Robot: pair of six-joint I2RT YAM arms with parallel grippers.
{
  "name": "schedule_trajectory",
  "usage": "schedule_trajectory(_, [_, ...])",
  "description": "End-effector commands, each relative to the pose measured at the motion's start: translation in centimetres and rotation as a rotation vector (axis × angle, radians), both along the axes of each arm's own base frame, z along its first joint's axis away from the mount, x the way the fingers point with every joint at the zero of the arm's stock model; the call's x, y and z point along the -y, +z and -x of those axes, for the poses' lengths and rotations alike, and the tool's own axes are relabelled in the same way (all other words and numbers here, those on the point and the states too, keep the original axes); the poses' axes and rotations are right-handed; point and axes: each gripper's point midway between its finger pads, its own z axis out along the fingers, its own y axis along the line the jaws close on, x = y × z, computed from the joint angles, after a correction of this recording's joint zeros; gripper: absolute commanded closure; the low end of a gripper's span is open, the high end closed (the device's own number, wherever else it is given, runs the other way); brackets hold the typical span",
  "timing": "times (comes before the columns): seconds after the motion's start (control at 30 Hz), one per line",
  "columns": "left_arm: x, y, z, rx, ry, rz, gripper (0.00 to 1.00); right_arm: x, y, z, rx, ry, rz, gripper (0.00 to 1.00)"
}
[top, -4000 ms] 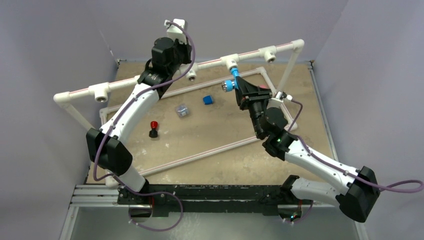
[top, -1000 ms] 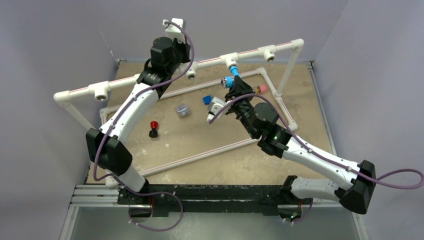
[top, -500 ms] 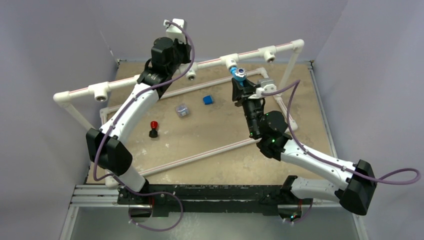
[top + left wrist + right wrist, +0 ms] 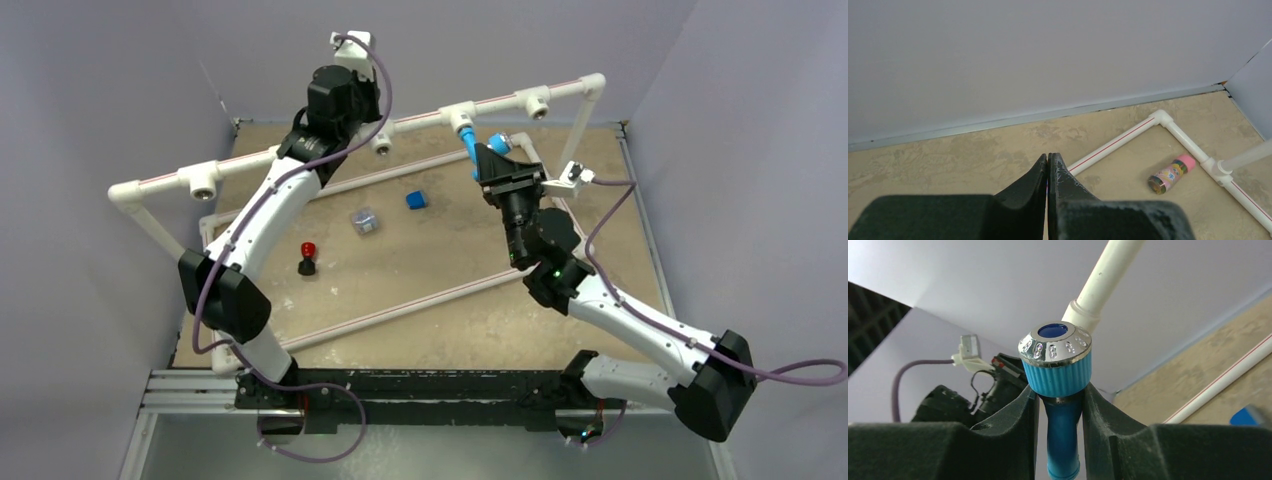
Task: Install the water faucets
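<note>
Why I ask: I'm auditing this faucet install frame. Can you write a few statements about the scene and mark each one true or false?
1. The right gripper is shut on the water faucet, just below its knob. True.
2. The left gripper is wide open. False: its fingers are pressed together, with nothing visible between them.
3. The dark-blue cube lies apart from both grippers. True.
4. The pink-capped cylinder stands upright. False: it lies on its side beside the white pipe.

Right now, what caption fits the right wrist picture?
Right gripper clamps the blue faucet under its knob, white pipe behind.
</note>
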Motion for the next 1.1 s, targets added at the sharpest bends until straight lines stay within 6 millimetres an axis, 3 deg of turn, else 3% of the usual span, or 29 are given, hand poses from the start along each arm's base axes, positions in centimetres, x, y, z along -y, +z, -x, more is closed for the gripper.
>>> schedule_trajectory(0.0, [0.2,1.7,-0.4,0.015,0.015,-0.009,1.0,-1.5,-2.3,0.0,-0.141,0.124,-0.194,1.0])
schedule_trajectory(0.1, [-0.1,4.3,-0.4,0.071,0.027,0.006,1.0,-0.6,-2.6,-0.5,-0.157,0.112,-0.207,1.0])
schedule_trajectory(0.23, [-0.4,5.7,0.3,0.098,0.024,0.012,1.0,0.7,-3.2,-1.2,-0.184,0.089,-0.23,1.0])
schedule_trajectory(0.33, [-0.7,5.0,0.8,0.089,0.027,0.002,1.0,1.1,-3.9,-2.1,-0.218,0.104,-0.264,1.0])
schedule_trajectory(0.47, [-1.8,3.0,1.0,0.068,0.069,-0.037,1.0,0.0,-5.0,-3.1,-0.301,0.198,-0.327,1.0])
schedule_trajectory(0.73, [-3.9,1.3,0.3,0.069,0.161,-0.1,1.0,-1.6,-5.9,-4.7,-0.392,0.367,-0.444,1.0])
schedule_trajectory(0.93, [-4.8,-0.9,-0.6,0.014,0.181,-0.099,1.0,-3.3,-6.7,-4.3,-0.44,0.479,-0.485,1.0])
schedule_trajectory(1.07, [-4.8,-2.8,-0.8,-0.042,0.173,-0.099,1.0,-3.4,-6.6,-3.6,-0.419,0.512,-0.489,1.0])
